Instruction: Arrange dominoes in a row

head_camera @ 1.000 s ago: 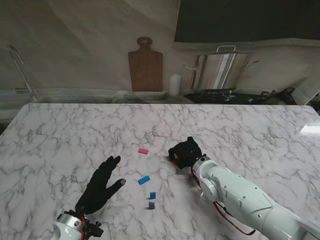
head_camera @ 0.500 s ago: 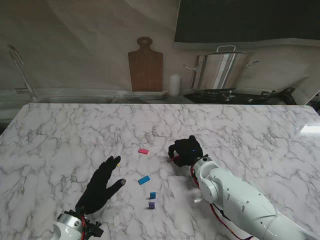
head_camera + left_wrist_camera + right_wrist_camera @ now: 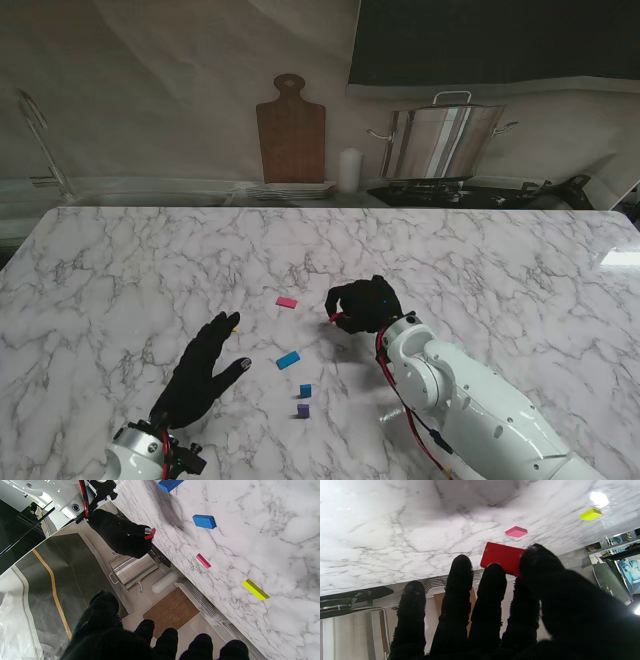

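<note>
1. Stand view: right robot hand (image 3: 366, 305) hangs over the middle of the marble counter (image 3: 500, 260), thumb and fingers pinched on a red domino (image 3: 502, 558).
2. Left robot hand (image 3: 203, 368) rests near the left front, fingers spread, holding nothing.
3. Pink domino (image 3: 287, 302) lies left of the right robot hand; a yellow domino (image 3: 255, 593) lies farther left.
4. Blue domino (image 3: 288, 360) lies flat; nearer to me sit a small blue domino (image 3: 305, 391) and a purple domino (image 3: 303, 410).

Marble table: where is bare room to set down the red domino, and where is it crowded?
Bare marble lies right of the right hand holding the red domino, also far left. Crowded: between both hands, around pink domino, blue domino.
</note>
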